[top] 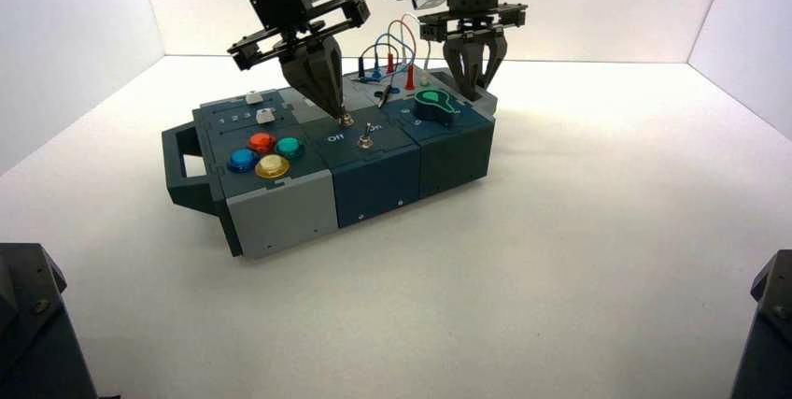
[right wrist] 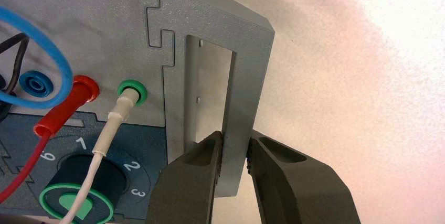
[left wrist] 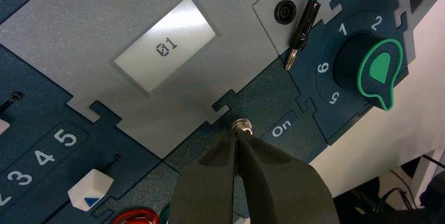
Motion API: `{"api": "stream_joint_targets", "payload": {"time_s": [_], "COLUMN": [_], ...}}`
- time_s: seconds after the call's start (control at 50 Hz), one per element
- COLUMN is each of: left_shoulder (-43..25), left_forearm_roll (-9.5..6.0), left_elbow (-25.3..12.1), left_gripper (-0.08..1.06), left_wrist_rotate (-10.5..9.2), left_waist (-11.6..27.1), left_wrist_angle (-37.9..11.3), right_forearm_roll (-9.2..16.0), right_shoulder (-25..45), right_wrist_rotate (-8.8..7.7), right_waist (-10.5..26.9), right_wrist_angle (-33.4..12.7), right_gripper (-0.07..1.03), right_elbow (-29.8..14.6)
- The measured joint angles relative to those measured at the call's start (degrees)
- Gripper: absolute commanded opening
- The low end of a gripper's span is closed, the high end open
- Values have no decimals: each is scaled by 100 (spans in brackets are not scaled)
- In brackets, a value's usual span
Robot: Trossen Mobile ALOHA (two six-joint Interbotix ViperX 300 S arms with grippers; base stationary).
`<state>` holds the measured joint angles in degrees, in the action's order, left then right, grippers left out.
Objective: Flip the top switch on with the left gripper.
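Observation:
The top switch is a small silver toggle on the dark blue panel, behind its twin, which stands between the "Off" and "On" lettering. My left gripper points down with its fingers shut, tips right at the top switch. In the left wrist view the switch's silver head shows just past the shut tips of the left gripper, touching them, beside white "On" lettering. The switch's position cannot be told. My right gripper is at the box's far right end.
The right gripper clamps the box's grey handle bar. A display reading "01", a green-pointer knob, a loose black plug and a white slider cap surround the switch. Coloured buttons sit at the front left.

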<state>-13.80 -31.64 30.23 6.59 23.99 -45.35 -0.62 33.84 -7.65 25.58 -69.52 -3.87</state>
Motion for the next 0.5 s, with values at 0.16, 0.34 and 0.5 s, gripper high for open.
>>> {"api": "stream_joint_targets", "payload": {"time_s": [0.16, 0.34, 0.5], "left_shoulder": [0, 9, 0], "left_forearm_roll": [0, -62, -176], "left_elbow": [-9, -141, -316], "left_gripper": [-3, -3, -3], "left_wrist_rotate": [-18, -97, -123], "left_waist": [0, 70, 527], "left_wrist_angle": [0, 53, 0], "right_forearm_roll": [0, 9, 9], "right_shoulder": [0, 0, 0], "right_wrist_rotate": [0, -9, -18], "right_waist": [-9, -9, 0], "right_wrist_angle": [-9, -9, -9], "right_gripper": [-2, -2, -2], "right_elbow": [0, 0, 0]}}
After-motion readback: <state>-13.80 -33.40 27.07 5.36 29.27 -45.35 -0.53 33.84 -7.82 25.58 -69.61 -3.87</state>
